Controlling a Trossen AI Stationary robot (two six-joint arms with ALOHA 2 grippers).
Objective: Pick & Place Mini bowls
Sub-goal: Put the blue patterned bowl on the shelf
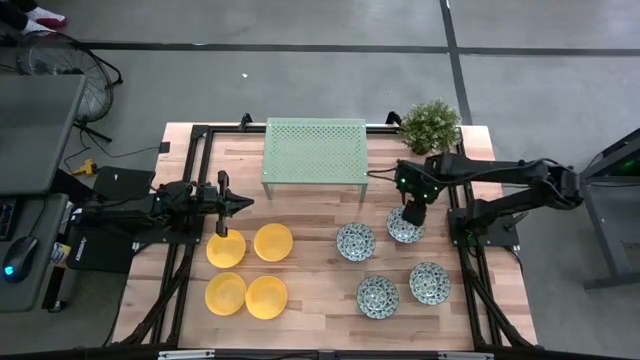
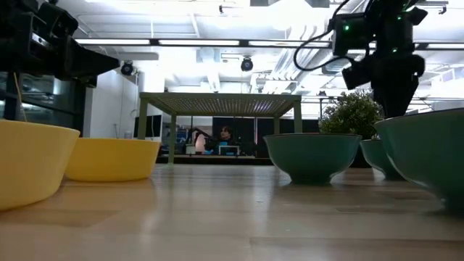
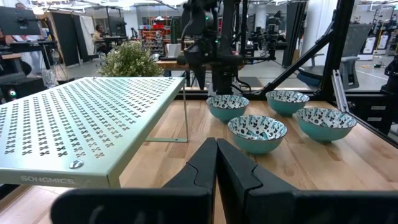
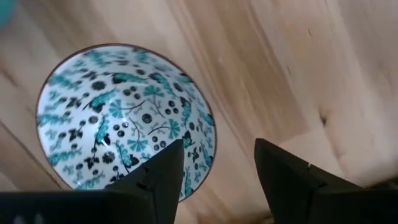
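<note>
Four yellow bowls [image 1: 246,271] and four patterned bowls [image 1: 378,296] on the table; right gripper [image 1: 411,217] jaws wide, left gripper [image 1: 243,203] jaws closed.

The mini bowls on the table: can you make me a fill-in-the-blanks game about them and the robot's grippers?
1. The yellow bowls number ____.
2. The right gripper hangs with its fingers ____ above a patterned bowl.
3. The left gripper is ____ and holds nothing.
4. The potted plant stands beside the green ____, at the table's far edge.

Missing words: four; open; shut; rack
</note>
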